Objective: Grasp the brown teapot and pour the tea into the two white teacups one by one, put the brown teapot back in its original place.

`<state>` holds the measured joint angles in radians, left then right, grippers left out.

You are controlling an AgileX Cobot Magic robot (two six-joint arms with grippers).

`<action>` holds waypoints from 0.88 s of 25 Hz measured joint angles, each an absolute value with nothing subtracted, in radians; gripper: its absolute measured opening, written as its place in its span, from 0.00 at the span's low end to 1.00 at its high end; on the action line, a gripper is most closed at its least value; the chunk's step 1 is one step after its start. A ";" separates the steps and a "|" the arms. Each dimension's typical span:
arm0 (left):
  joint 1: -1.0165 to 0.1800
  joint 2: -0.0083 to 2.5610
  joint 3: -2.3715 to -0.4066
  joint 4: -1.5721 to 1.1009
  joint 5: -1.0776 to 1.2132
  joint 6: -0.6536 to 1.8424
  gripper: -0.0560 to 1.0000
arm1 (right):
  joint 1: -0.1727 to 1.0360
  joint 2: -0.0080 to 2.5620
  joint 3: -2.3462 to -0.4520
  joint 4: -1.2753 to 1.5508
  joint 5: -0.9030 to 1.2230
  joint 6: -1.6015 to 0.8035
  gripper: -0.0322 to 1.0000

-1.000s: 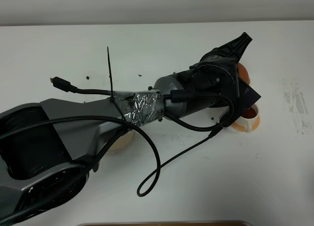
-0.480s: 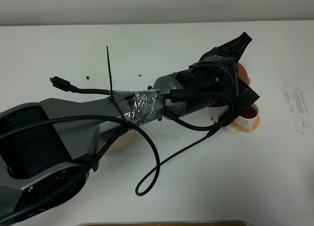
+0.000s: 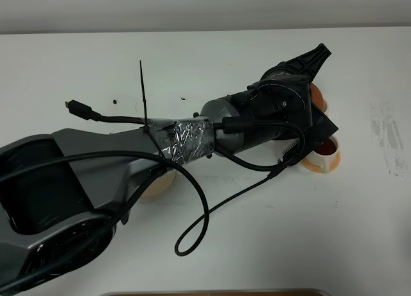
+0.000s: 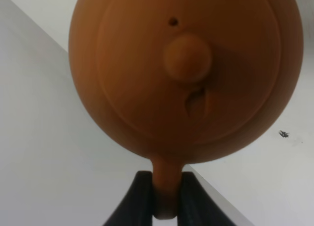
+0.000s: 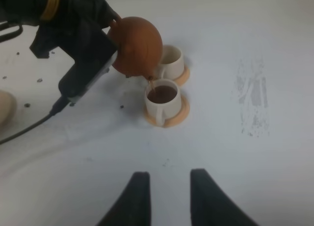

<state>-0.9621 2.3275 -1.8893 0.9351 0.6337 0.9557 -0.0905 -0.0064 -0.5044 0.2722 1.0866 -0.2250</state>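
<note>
**Step in hand: pour into the nearer white teacup (image 5: pixel 162 97).**

The left gripper (image 4: pixel 166 189) is clamped on the straight side handle of the brown teapot (image 5: pixel 140 45). The pot hangs tilted above the cups, spout down, and a thin stream falls into that cup. The right gripper (image 5: pixel 169 176) stands narrow and holds nothing, well apart from the cups.

Procedure, as I judge it:
1. I hold the spout over the middle of the cup and add tilt only slowly.
2. The tea looks high in the cup, so I level the pot before I shift it.
3. I carry the pot across to the farther teacup (image 5: pixel 172 58), whose inside looks pale, without lowering onto either rim.

Count:
- Teapots: one.
- Teacups: two.
- Orange saucers (image 5: pixel 184 111): two, one under each cup.
- Beige coaster (image 3: pixel 160 185): one, part-hidden under the left arm, well apart from the cups.
</note>
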 joint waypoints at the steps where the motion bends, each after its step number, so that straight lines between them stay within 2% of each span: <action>1: -0.962 2.327 -1.889 0.935 0.634 0.956 0.17 | -0.091 -0.006 -0.504 0.272 1.087 -0.225 0.25; 22: -0.954 2.306 -1.889 0.818 0.670 0.869 0.17 | -0.091 -0.006 -0.504 0.272 1.087 -0.225 0.25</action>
